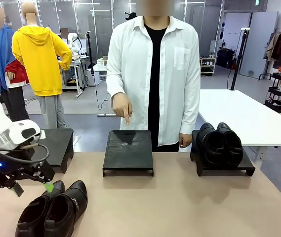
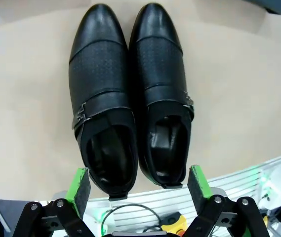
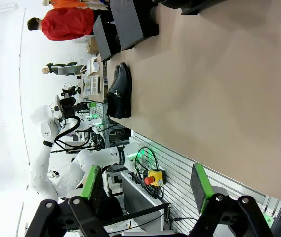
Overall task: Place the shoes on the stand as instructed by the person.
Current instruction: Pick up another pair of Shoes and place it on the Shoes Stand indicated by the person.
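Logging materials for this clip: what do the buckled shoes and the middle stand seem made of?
Buckled shoes: likely black leather, glossy, with highlights, a pinhole texture and metal-looking buckles. Middle stand: black, semi-matte, perhaps plastic or coated metal; unclear from its dull sheen.

Tan table [image 1: 189,207], flat top. Three black stands sit on it in row along far side, well apart: left stand [image 1: 59,143], middle stand [image 1: 128,150], right stand [image 1: 246,168]. Right stand carries pair of low shoes [image 1: 219,143], side by side. Buckle shoes [image 1: 54,212] lie right on table, near left corner, side by side, touching, toes toward stands.
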